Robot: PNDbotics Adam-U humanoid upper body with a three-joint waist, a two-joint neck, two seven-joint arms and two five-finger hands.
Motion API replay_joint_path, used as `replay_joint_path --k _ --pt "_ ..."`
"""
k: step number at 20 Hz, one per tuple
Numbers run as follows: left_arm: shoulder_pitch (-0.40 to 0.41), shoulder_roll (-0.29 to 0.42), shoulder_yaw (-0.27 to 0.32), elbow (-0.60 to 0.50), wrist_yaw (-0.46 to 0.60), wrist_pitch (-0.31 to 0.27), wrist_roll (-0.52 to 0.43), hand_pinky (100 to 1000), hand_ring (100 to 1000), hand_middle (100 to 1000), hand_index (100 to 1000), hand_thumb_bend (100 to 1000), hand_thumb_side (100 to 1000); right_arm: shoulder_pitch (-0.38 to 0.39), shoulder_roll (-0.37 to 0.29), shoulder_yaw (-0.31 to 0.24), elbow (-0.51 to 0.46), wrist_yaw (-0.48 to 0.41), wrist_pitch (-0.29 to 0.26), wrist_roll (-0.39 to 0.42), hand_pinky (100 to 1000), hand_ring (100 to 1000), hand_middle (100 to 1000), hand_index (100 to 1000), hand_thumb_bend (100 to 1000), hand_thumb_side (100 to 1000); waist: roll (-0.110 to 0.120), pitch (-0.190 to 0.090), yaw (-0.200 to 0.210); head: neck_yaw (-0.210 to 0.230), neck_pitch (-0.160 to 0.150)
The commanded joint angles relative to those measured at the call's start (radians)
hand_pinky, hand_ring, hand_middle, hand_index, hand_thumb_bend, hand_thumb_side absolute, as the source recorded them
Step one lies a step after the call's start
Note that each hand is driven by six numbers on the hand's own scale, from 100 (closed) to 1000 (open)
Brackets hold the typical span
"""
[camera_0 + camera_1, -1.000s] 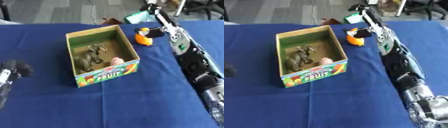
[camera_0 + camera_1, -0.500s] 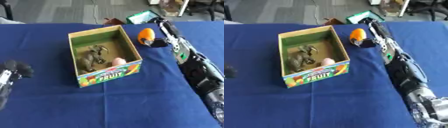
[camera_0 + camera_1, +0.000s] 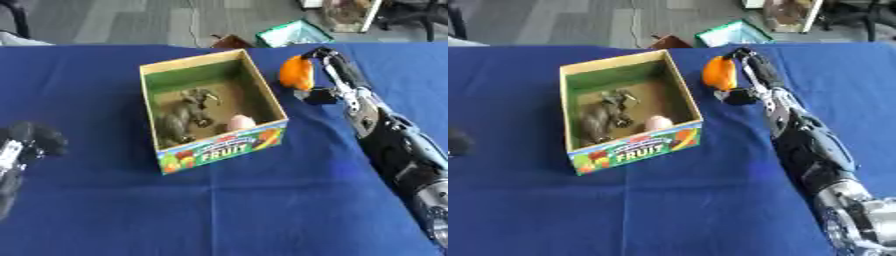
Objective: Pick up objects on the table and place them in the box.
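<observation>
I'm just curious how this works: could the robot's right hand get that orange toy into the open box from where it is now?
Probably yes. The right hand holds the orange toy just beside the box, whose top is open, and nothing stands between them.

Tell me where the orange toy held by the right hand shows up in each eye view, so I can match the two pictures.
Left eye view: the orange toy sits upper right of centre, held in the right hand.
Right eye view: it sits just above and right of centre.
Shared landmark: in both, the toy is just right of the fruit box, near its far right corner.
</observation>
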State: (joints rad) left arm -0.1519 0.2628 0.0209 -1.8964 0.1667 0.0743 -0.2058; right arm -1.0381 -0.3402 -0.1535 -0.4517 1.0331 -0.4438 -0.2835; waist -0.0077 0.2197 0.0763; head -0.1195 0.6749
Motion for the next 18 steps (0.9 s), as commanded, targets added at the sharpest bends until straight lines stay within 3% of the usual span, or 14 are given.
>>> replay_joint_path --k 1,6,8,11,12,15,18 --pt "-0.014 0.007 -0.002 -0.014 -0.003 -0.002 -0.002 649 642 574 601 189 657 -0.014 -0.033 0.002 -0.004 0.014 0.011 -0.019 745 794 705 739 417 119 0.003 -0.013 0.002 -0.003 -0.012" --pt "-0.014 0.006 -0.002 -0.014 -0.003 -0.002 -0.002 649 641 574 601 191 654 -0.008 -0.033 0.004 0.001 0.029 0.024 -0.032 689 693 568 610 372 100 0.003 -0.012 0.005 -0.005 -0.014" --pt "-0.014 0.006 -0.003 -0.014 -0.003 -0.002 -0.003 649 642 574 601 188 657 -0.005 -0.033 0.001 -0.001 0.029 0.028 -0.044 670 647 516 553 316 100 0.004 -0.012 0.005 -0.005 -0.014" --pt "-0.014 0.006 -0.002 -0.014 -0.002 -0.002 -0.003 649 641 574 601 188 656 -0.002 -0.033 -0.006 -0.009 0.014 0.033 -0.086 621 581 399 418 125 100 0.004 -0.013 0.004 -0.005 -0.014" --pt "-0.015 0.006 -0.002 -0.014 -0.002 -0.002 -0.002 649 641 574 601 188 656 -0.001 -0.033 -0.007 -0.013 0.005 0.033 -0.102 616 577 380 399 100 100 0.004 -0.013 0.003 -0.005 -0.014" --pt "-0.014 0.006 -0.002 -0.014 -0.002 -0.002 -0.002 649 641 574 601 188 656 -0.001 -0.034 -0.008 -0.030 -0.026 0.022 -0.135 584 550 281 303 100 100 0.002 -0.015 0.001 -0.005 -0.013" --pt "-0.014 0.006 -0.001 -0.014 -0.001 -0.002 -0.001 649 641 574 600 188 654 -0.007 -0.033 -0.004 -0.062 -0.059 -0.005 -0.135 575 543 251 275 100 100 0.001 -0.017 -0.003 -0.005 -0.012"
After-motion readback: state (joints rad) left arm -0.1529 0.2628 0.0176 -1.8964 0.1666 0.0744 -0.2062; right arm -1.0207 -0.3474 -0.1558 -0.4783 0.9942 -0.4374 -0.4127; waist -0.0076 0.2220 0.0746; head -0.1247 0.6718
